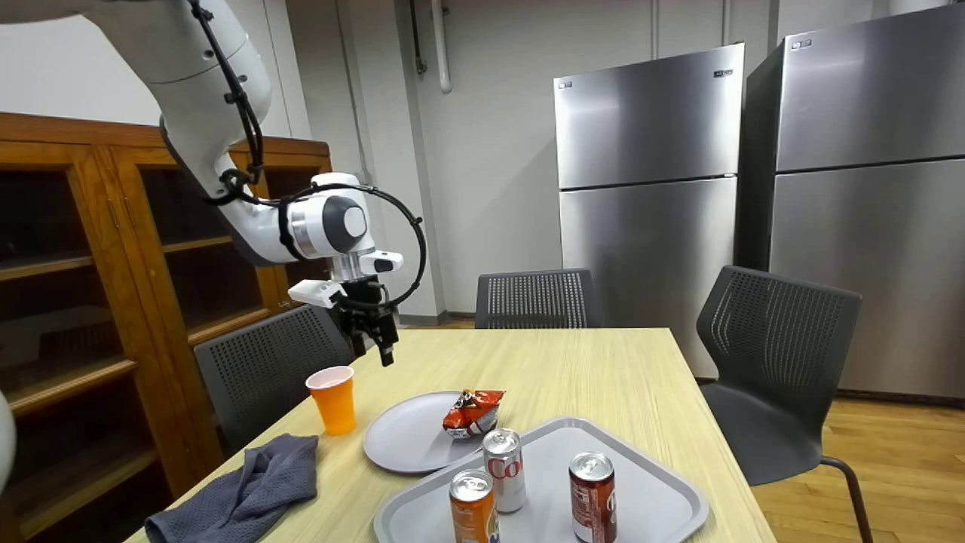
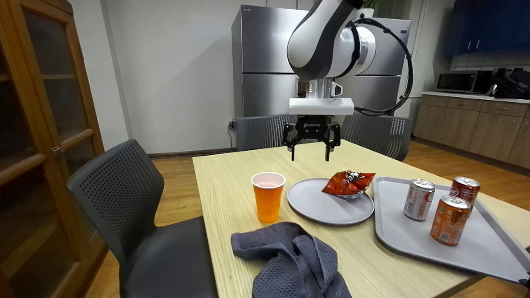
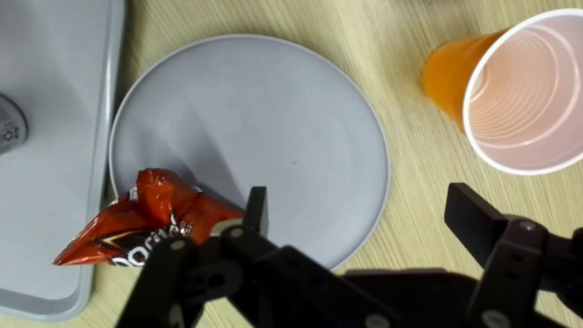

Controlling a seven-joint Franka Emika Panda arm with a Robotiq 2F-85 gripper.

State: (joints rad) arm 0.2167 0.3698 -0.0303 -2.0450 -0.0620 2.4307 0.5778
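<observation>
One plate (image 2: 312, 207) holds a bag (image 2: 349, 183), the tray (image 2: 476, 256) three cans (image 2: 451, 221).

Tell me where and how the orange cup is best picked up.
Probably grip the orange cup by its upper wall, coming straight down from above, one jaw inside and one outside the rim. It stands upright with its mouth open upward, and the gripper hangs open, pointing down. The plate and cloth lie beside the cup, so a sideways approach looks tighter.

pale table (image 1: 573, 377) carries orange cup (image 2: 268, 203), plate (image 2: 316, 205), tray (image 2: 393, 207), probably towel (image 2: 298, 260).
</observation>
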